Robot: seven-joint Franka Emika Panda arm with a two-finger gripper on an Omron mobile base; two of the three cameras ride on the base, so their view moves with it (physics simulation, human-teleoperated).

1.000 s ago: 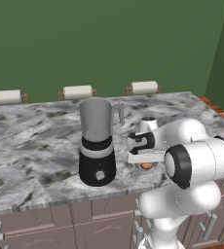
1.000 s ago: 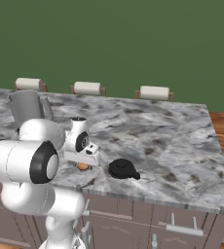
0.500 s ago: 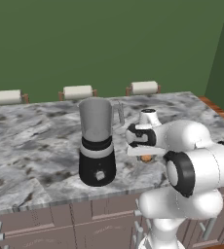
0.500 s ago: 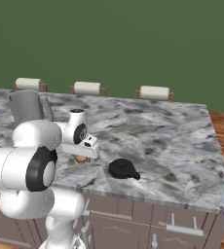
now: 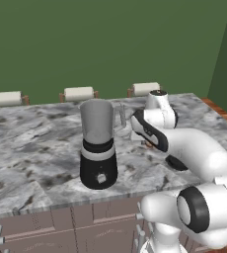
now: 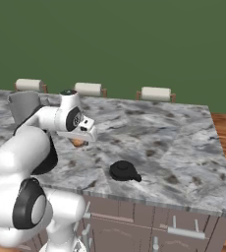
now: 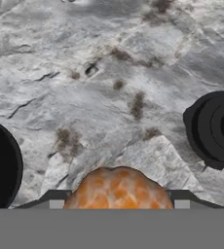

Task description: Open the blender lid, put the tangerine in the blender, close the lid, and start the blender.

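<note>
Surface (image 5: 31, 148): grey-white marbled stone top over cabinet fronts, green wall behind. Three chairs with pale cushioned backs (image 5: 79, 93) stand along its far edge.

Arm (image 5: 194, 153): white, reaching forward and left across the surface, wrist beside the jar.

Blender (image 5: 98, 143): upright near the front edge, grey metallic jar on a black rounded base, silver band between them, side handle pointing right toward the arm. Small white button on the base front; any marking on it is too small to read. The jar mouth is uncovered. No readable brand or lettering on the jar or base.

Lid (image 6: 123, 170): black, round, raised central knob, lying flat on the surface to the robot's right of the arm, well apart from the blender. In the hand view it sits at the right edge (image 7: 216, 129).

Pincer (image 6: 83, 138): held above the surface just right of the jar. In the hand view its jaws stand on either side of the tangerine, partly closed, and appear to grip it.

Tangerine (image 7: 119, 189): orange, dimpled skin, seated between the fingertips, clear of the surface. A sliver of orange shows under the hand in the right base view (image 6: 77, 142).
</note>
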